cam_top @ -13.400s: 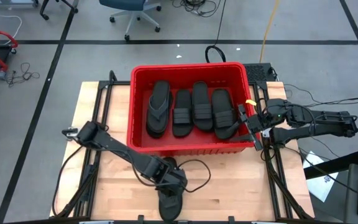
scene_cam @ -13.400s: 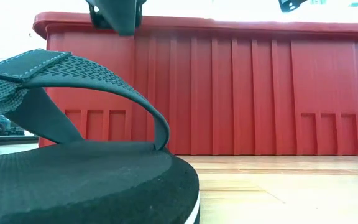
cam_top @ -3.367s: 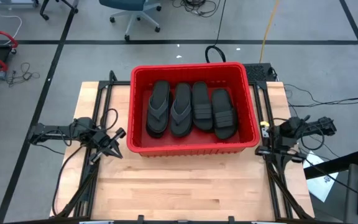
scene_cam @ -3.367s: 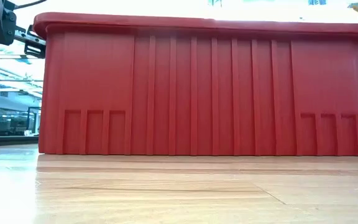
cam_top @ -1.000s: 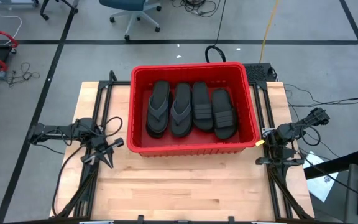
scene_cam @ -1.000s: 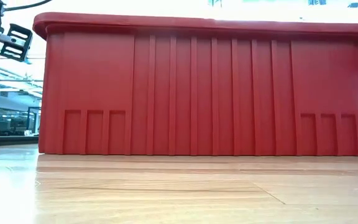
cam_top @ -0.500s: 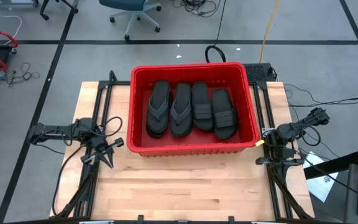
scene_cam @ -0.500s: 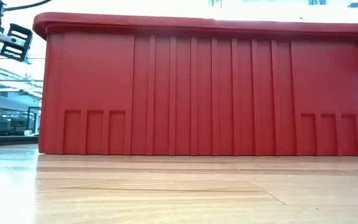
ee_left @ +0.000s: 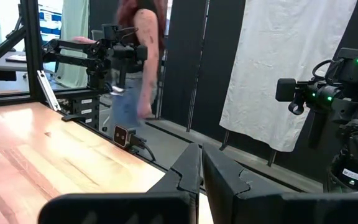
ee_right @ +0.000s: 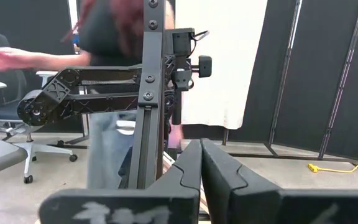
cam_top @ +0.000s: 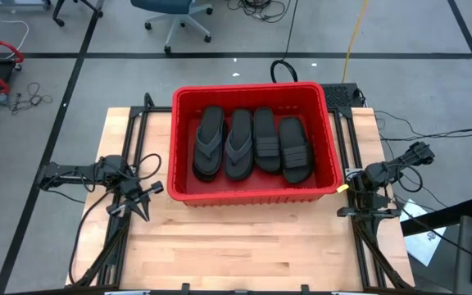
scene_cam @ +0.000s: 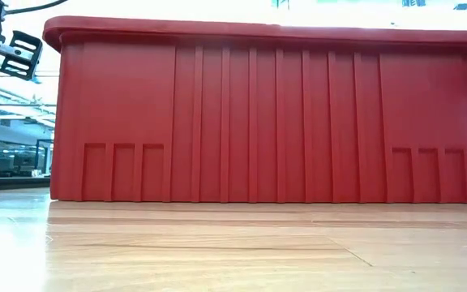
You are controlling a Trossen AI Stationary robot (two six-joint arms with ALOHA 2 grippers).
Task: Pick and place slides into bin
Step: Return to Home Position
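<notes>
Wooden table [cam_top: 244,246] carried the red bin [cam_top: 252,86] at its far middle. Four black slides [cam_top: 252,143] lay side by side in it, soles down: two thong-strapped toward the left arm's side, two wide-strapped toward the right. Whether more lay under them could not be told. Judged light, bendy rubber, grippy rather than slick, nothing fragile. Best hold looked like the strap arch, or a pinch across the sole edge. Left gripper [ee_left: 199,152] hung off the bin's left side near the table edge, fingers pressed together, holding nothing. Right gripper [ee_right: 200,146] sat off the bin's right near corner, fingers likewise together, empty. Blurred person [ee_right: 114,37] stood in the room behind.
</notes>
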